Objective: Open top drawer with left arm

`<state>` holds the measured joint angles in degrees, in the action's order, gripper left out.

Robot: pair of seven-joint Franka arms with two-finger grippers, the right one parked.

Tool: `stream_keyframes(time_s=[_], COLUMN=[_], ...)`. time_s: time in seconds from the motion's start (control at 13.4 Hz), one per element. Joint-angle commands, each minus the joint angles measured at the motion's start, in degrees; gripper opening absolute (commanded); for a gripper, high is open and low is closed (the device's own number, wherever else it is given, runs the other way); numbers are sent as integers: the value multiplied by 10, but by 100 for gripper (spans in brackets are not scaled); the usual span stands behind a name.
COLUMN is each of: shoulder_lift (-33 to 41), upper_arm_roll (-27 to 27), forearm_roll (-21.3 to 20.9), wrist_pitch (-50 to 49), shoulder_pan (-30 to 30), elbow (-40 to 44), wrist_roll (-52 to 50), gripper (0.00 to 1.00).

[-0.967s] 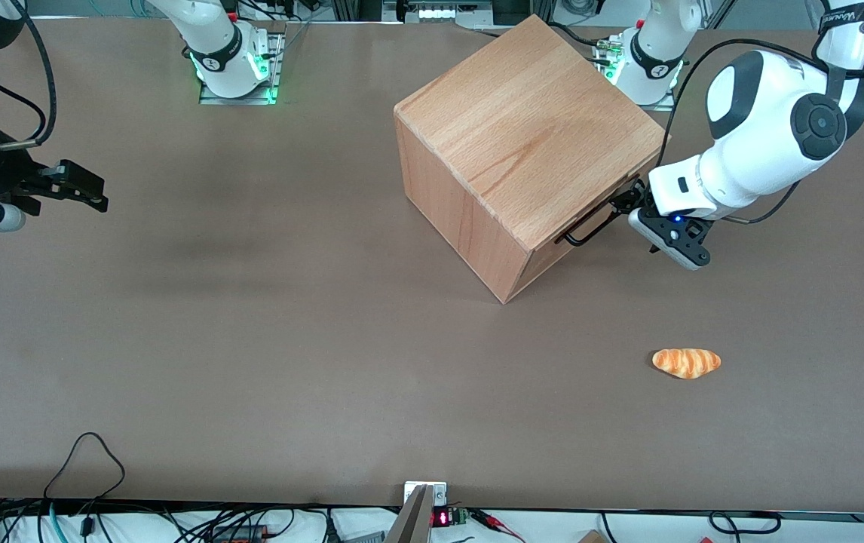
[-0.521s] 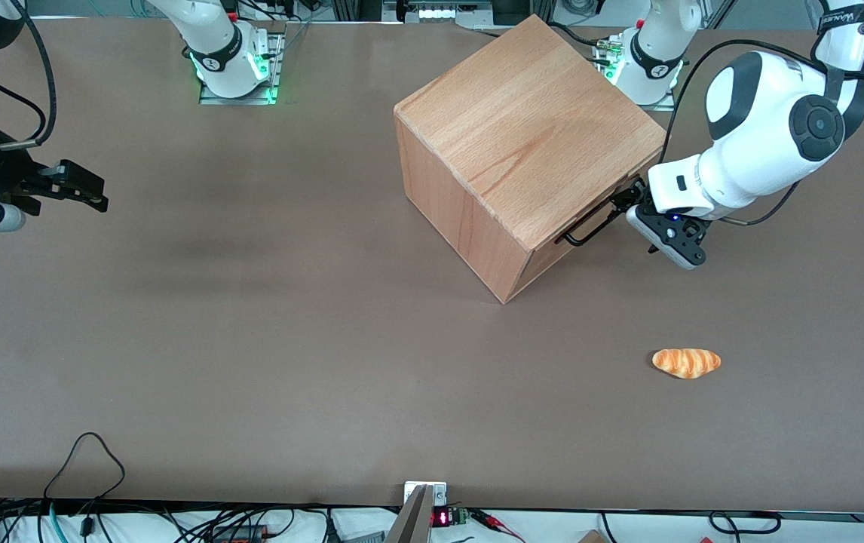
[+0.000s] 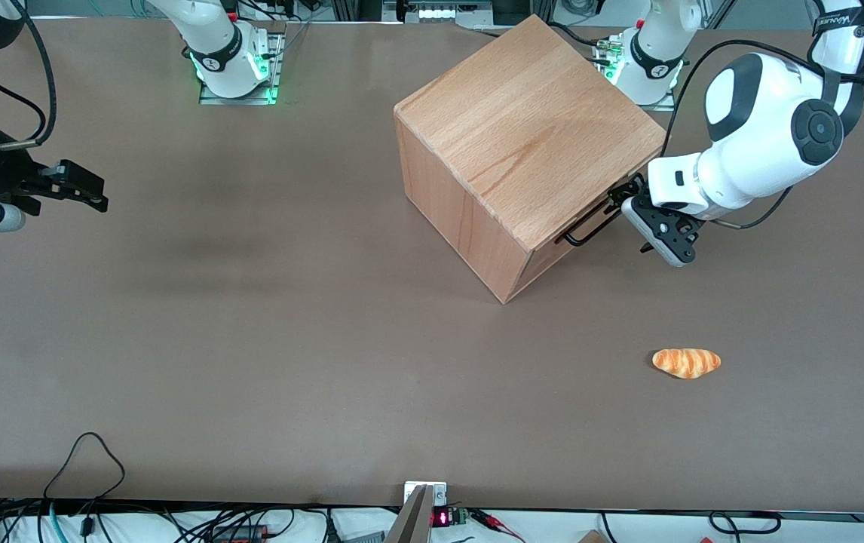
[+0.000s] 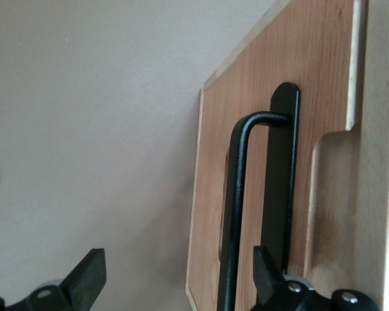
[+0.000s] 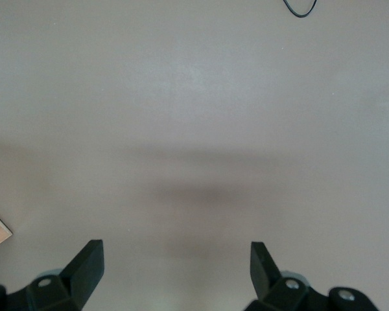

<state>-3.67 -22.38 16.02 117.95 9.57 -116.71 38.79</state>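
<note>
The wooden cube cabinet (image 3: 522, 128) stands on the brown table, its front turned toward the working arm's end. The top drawer (image 4: 305, 71) sits under the cabinet's top edge and looks flush with the cabinet face. Its thin black wire handle (image 3: 585, 226) (image 4: 236, 214) sticks out from the front. The left arm (image 3: 771, 128) reaches in at drawer height. Its gripper (image 3: 624, 197) (image 4: 176, 265) is open, right in front of the drawer. The handle bar stands between the fingers, close beside one finger (image 4: 264, 275) and well apart from the other finger (image 4: 89, 275).
A striped orange bread roll (image 3: 686, 362) lies on the table (image 3: 251, 339), nearer to the front camera than the gripper. A black cable loop (image 3: 85, 460) rests at the table's front edge toward the parked arm's end. Both arm bases (image 3: 232, 64) stand along the back edge.
The gripper has crept a little closer to the cabinet front and the handle, and the wrist has turned slightly. The cabinet and the bread roll have not moved.
</note>
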Motion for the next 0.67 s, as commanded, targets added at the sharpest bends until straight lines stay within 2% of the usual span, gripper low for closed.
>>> stream_keyframes(time_s=[0.0, 0.6], shoulder_lift=[-3, -34], upper_arm_roll=[-1, 1], forearm_roll=[17, 23], wrist_pitch=[-5, 1], shoulder_pan=[4, 14], elbow=[-2, -1], wrist_roll=[26, 46], gripper=[100, 100])
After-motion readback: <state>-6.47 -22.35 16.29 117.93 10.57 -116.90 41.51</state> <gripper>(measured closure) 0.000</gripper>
